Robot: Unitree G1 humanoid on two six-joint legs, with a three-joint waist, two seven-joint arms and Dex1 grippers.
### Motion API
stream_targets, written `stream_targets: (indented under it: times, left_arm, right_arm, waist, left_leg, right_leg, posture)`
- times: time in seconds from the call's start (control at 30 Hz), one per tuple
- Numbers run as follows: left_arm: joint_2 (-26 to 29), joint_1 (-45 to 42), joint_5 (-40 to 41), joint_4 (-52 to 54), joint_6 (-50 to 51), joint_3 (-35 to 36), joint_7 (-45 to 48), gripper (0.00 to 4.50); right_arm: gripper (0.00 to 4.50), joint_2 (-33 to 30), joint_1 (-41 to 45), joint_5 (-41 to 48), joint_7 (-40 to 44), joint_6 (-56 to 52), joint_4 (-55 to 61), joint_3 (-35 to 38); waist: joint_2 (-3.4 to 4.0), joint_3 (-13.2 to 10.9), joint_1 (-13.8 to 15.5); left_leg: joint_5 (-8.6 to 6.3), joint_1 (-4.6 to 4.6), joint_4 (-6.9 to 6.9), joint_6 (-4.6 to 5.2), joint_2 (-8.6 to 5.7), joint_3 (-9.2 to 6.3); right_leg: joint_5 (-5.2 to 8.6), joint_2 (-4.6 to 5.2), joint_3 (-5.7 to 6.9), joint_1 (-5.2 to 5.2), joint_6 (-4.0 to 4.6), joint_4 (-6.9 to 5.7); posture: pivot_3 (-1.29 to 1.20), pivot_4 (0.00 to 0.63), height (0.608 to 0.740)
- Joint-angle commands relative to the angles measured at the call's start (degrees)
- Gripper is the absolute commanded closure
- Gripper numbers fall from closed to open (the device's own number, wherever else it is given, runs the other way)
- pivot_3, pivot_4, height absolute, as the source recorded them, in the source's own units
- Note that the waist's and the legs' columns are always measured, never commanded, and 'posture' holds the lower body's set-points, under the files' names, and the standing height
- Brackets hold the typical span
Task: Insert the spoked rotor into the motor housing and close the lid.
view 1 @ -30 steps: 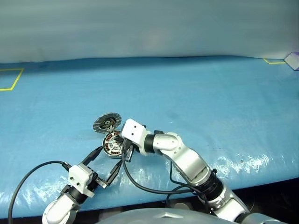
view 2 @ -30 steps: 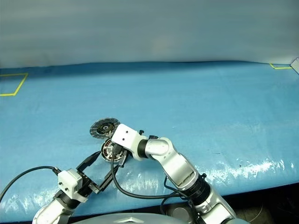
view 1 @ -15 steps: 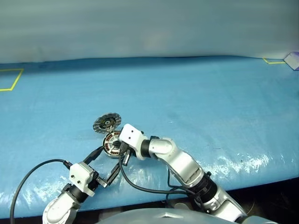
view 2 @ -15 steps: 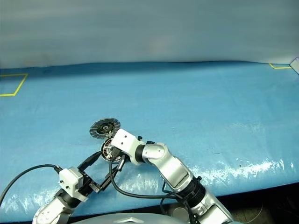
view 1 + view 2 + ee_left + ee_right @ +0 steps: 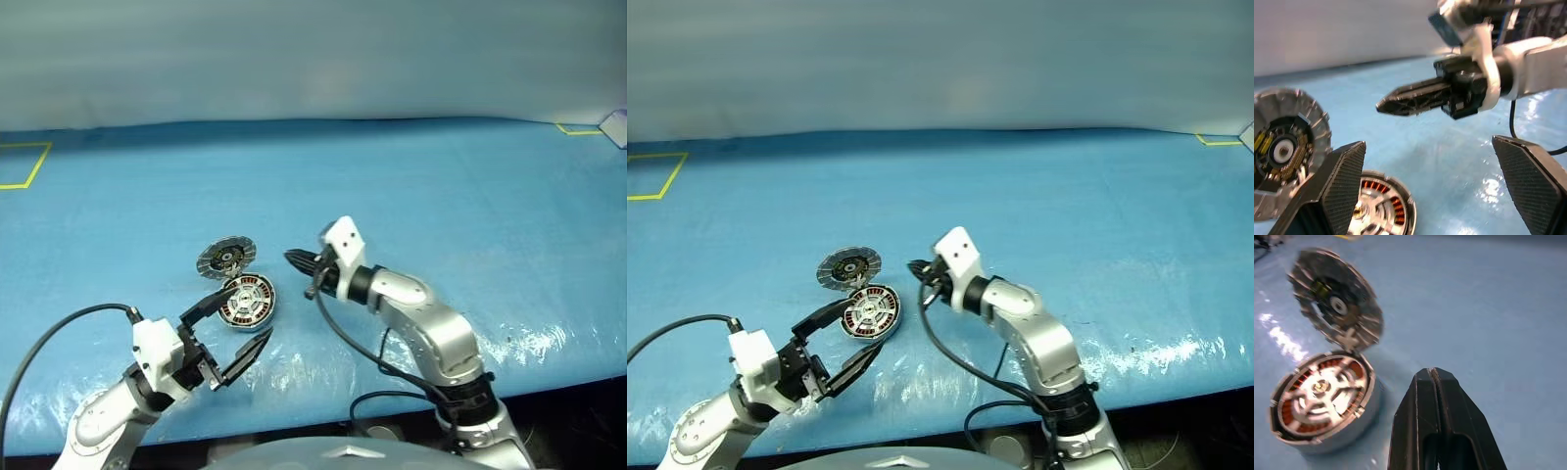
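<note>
**Housing open on the blue sheet, rotor seated, both grippers off the parts**

The motor housing (image 5: 246,301) sits on the blue table cover (image 5: 441,196), near the robot's edge and left of centre. Copper-coloured windings ring its inside. The spoked rotor (image 5: 1322,391) lies in the cup: silver spokes and hub show over the copper in the right wrist view, flush with the rim as far as can be told.

The lid (image 5: 225,258) stands open, tilted up from the housing's far-left edge and touching it there. Its inner face, with dark radial segments and a pale centre, turns toward the robot.

The left gripper (image 5: 231,331) hangs just on the near side of the housing, raised above the cover. Its two black fingers are spread wide with nothing between them; one fingertip (image 5: 223,292) reaches up beside the housing's left rim, the other (image 5: 257,345) lies nearer the robot. Whether the far tip touches the rim cannot be told. In the left wrist view the housing and lid show between and beyond the two pads.

The right gripper (image 5: 294,258) is to the right of the housing, apart from it, pointing left toward the lid. Its fingers are pressed together, tips meeting, holding nothing. A black cable (image 5: 343,338) loops from its wrist down toward the table edge.

Yellow tape marks (image 5: 22,166) lie at the far left of the cover, well apart from the parts.
</note>
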State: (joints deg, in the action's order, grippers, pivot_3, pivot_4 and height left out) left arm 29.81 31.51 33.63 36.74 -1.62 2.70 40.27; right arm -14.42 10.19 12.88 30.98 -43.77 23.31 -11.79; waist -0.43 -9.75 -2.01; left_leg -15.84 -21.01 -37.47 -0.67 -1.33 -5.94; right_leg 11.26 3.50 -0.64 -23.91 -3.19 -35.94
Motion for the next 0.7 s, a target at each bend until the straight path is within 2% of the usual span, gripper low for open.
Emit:
stream_targets:
  times: [0.03, 0.27, 0.3, 0.4, 0.53, 0.7]
  left_arm:
    - [0.8, -1.8, 4.6, 3.9, 1.1, 4.0, 0.0, 0.0]
    - [-1.3, -12.0, 14.3, 4.9, 4.0, 11.8, -7.4, 0.0]
    - [-1.8, -13.9, 14.6, 4.0, 3.8, 12.9, -8.8, 0.18]
    - [-3.3, -18.8, 11.9, -0.2, 3.2, 16.0, -13.0, 0.9]
    - [-2.5, -23.1, 0.7, -9.0, 3.4, 17.9, -18.0, 2.26]
    - [-0.9, -27.3, -4.8, -19.7, 0.7, 18.7, -15.1, 3.97]
  right_arm:
    - [4.45, -1.4, -1.5, 0.7, -0.9, 0.5, 2.8, 2.0]
    - [4.45, -0.7, -5.5, 1.8, -4.5, 0.0, 5.1, 3.2]
    - [4.49, -0.5, -6.1, 1.8, -4.8, -0.1, 5.6, 2.7]
    - [4.5, 0.0, -7.2, 2.2, -5.4, -0.2, 6.5, 1.4]
    - [4.5, -0.1, -8.4, 2.0, -6.0, -0.2, 7.9, -0.5]
    - [4.5, -0.4, -10.4, 2.8, -5.7, 0.8, 9.0, -1.5]
  waist:
    - [0.01, 0.0, -0.2]
    - [-0.01, 0.0, 0.1]
    - [-0.01, 0.0, 0.2]
    - [-0.04, 0.0, 0.4]
    - [-0.03, 0.0, 0.4]
    - [-0.06, 0.0, 0.5]
  left_leg:
    - [0.0, 0.0, 0.01, 0.0, 0.01, 0.0]
    - [0.01, 0.11, -0.01, 0.0, 0.09, 0.01]
    - [0.01, 0.11, -0.01, 0.0, 0.05, 0.03]
    - [0.01, 0.11, -0.03, -0.01, 0.0, 0.02]
    - [0.03, 0.2, -0.03, -0.02, 0.0, 0.03]
    - [0.03, 0.19, -0.03, -0.03, 0.0, 0.02]
  right_leg:
    - [0.0, -0.02, 0.0, -0.01, 0.0, -0.01]
    - [0.0, -0.11, -0.02, 0.1, 0.01, -0.05]
    - [-0.01, -0.08, -0.05, 0.12, -0.01, -0.03]
    - [-0.05, -0.06, -0.07, 0.15, -0.06, 0.02]
    - [-0.06, -0.1, -0.09, 0.19, -0.06, -0.02]
    - [-0.05, -0.1, -0.09, 0.2, -0.05, 0.0]
  posture:
    - [0.0, 0.15, 0.74]
    - [0.0, 0.15, 0.74]
    - [0.0, 0.15, 0.74]
    - [0.0, 0.15, 0.74]
    - [0.0, 0.15, 0.74]
    - [0.0, 0.15, 0.74]
